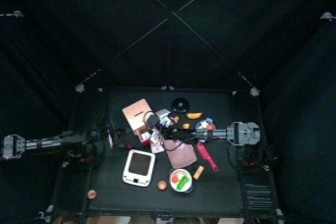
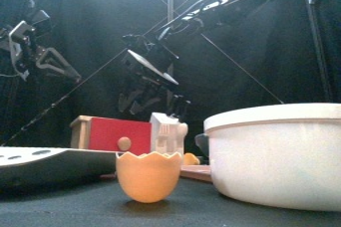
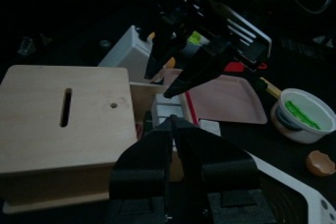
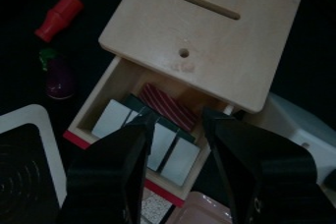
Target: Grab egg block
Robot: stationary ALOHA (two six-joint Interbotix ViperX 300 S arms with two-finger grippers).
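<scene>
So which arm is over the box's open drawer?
The right arm: its jaws stand open over the wooden box's drawer; the left arm hangs back.

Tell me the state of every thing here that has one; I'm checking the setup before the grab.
wooden box: drawer pulled open, blocks inside.
right gripper: open, over the drawer, holding nothing.
left gripper: shut, empty, back from the box.
eggshell cup: upright, open end up.
</scene>
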